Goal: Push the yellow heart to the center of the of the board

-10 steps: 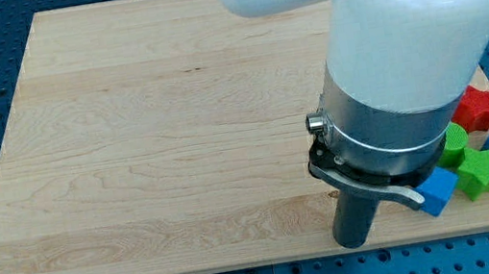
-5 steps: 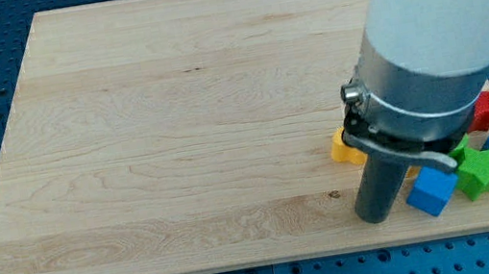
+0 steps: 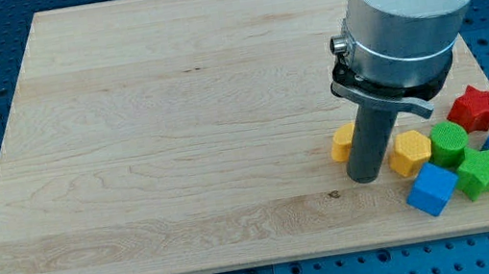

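Since both yellow blocks sit lower right, I can't tell which is the heart: yellow piece (image 3: pixel 341 142), half hidden, touches the rod's left, and yellow block (image 3: pixel 410 152) lies just right. My tip (image 3: pixel 366 180) has moved up from the bottom edge to between them. No gripper, so it holds nothing. The centre is well off, but a push on the left one is lined up. Green, blue and red blocks are crowded further right.

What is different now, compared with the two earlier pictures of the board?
My tip moved from the bottom edge toward the view's top right, and now stands between two yellow blocks: one on its left, partly hidden, and a hexagonal yellow block on its right. The arm no longer covers the hexagonal one. The blue cube, green star and red star stayed put.
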